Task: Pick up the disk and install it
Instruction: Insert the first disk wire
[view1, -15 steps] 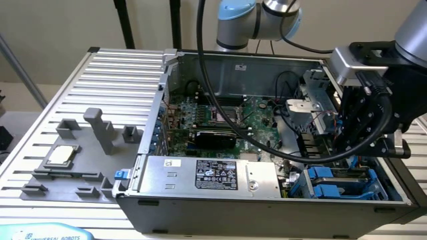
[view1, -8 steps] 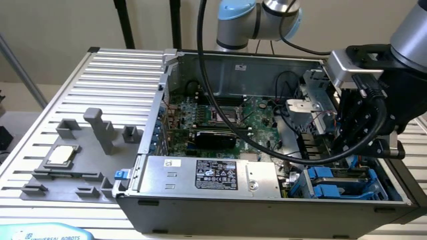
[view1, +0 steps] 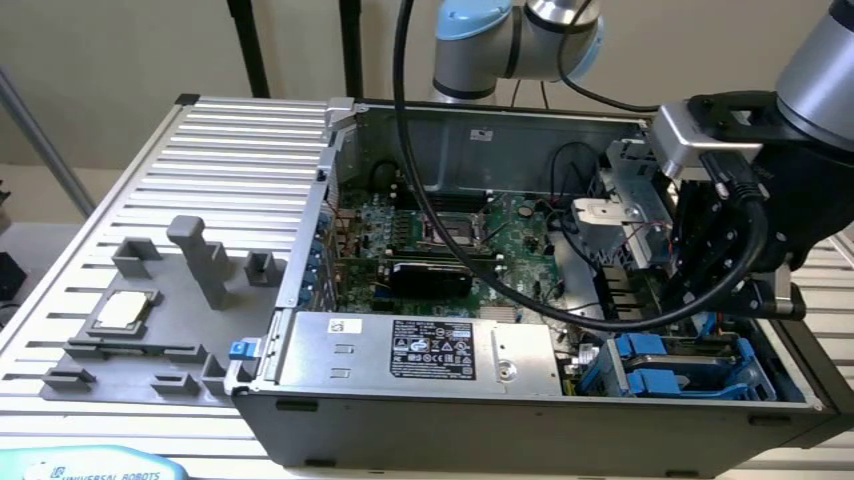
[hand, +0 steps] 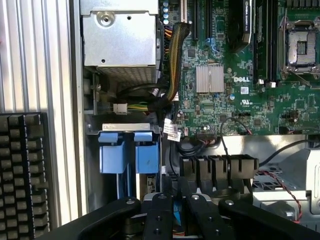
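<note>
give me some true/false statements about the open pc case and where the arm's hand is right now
1. The hand is over the case's drive bay end, at the exterior view's right. True.
2. The CPU chip sits in the motherboard socket. False: it lies on the grey fixture outside the case.
3. Blue drive carriers sit in the bay. True.
4. The case side panel is closed. False: the motherboard is exposed.
</note>
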